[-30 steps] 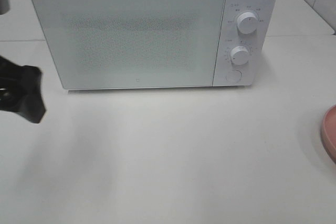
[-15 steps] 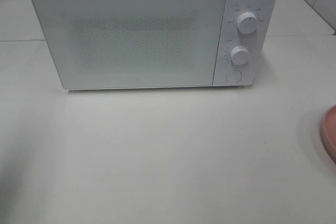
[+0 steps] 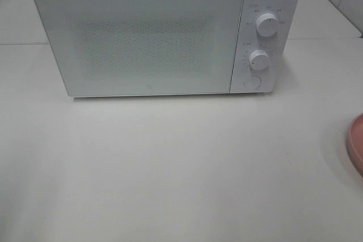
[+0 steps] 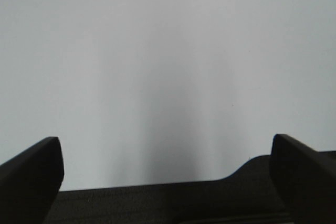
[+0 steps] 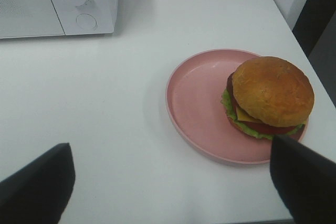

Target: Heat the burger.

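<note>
The burger (image 5: pixel 272 95), a brown bun over cheese, tomato and lettuce, sits near one side of a pink plate (image 5: pixel 199 103) in the right wrist view. My right gripper (image 5: pixel 170 148) hovers open over the table short of the plate, nothing between its fingers (image 5: pixel 39 184). The white microwave (image 3: pixel 164 35) stands at the back of the table with its door shut. My left gripper (image 4: pixel 165 150) is open over bare white table. Neither gripper shows in the exterior high view.
Two white dials (image 3: pixel 266 24) and a round button (image 3: pixel 252 82) sit on the microwave's right panel. Only the plate's rim (image 3: pixel 356 143) shows at the right edge of the exterior high view. The table edge (image 5: pixel 310 35) runs just beyond the plate.
A dark part of the left arm stood at the left edge of the exterior high view one second ago; it has withdrawn out of that view. Nothing else has moved.
</note>
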